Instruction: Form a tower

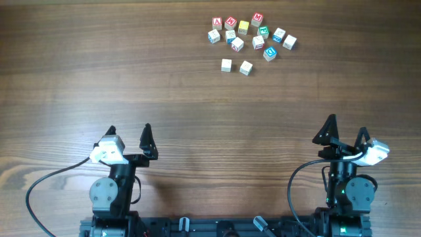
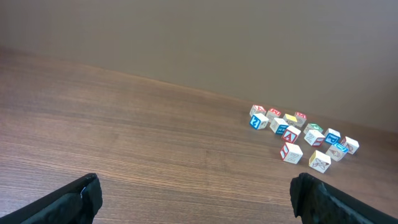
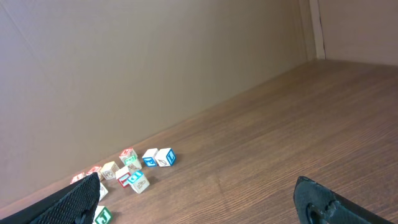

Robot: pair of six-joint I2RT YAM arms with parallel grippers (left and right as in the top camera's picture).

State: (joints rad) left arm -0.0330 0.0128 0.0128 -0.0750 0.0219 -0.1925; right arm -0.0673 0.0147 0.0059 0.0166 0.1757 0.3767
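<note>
The left pincer (image 1: 129, 130) and right pincer (image 1: 346, 125) sit open and empty at bottom, apparently parked, since the cubes (image 1: 250, 36) upper right lie unstacked.

Pale cubes (image 1: 237, 44) bear red, blue, green marks; table (image 1: 131, 66) brown wood-grain.

I saw loose letter cubes (image 1: 237, 44) bunched on the wooden table (image 1: 99, 72), far side, right of centre; beige wall (image 2: 186, 37) behind.

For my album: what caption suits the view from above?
Open left hand and right hand, far from loose cubes scattered on the table; none stacked yet.
</note>
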